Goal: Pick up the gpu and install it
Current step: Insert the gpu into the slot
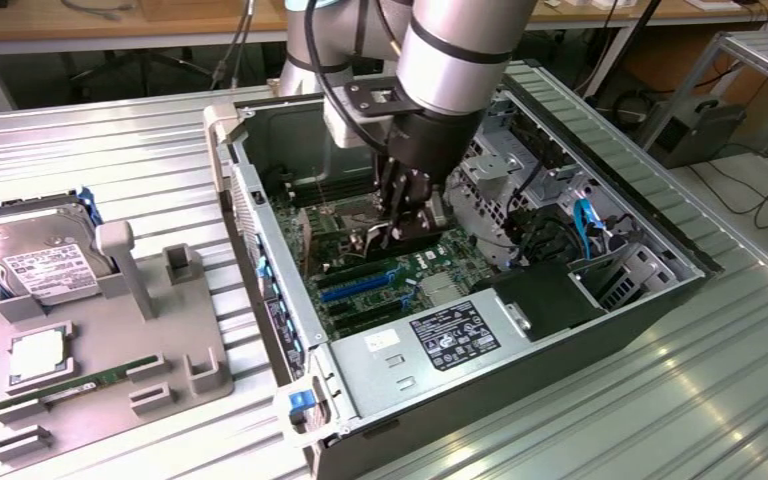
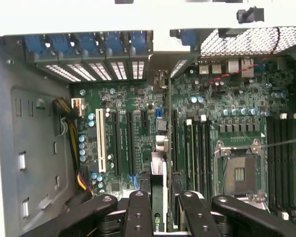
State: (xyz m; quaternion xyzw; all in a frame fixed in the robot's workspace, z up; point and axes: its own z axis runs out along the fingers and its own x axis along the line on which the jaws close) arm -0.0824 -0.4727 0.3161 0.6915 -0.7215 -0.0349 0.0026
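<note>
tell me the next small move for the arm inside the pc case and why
Probably a slow, straight push down toward the motherboard. The tool is shut on the gpu, which stands on edge, parallel to the expansion slots, one end toward the rear slot covers. The slot under it is hidden, so go gently.

Hard drive (image 1: 40, 262) on fixture (image 1: 171, 325), exterior view's left of case (image 1: 624, 170); gpu (image 2: 159, 175) in end effector (image 2: 164, 197) inside case, over motherboard (image 2: 237, 106).
</note>
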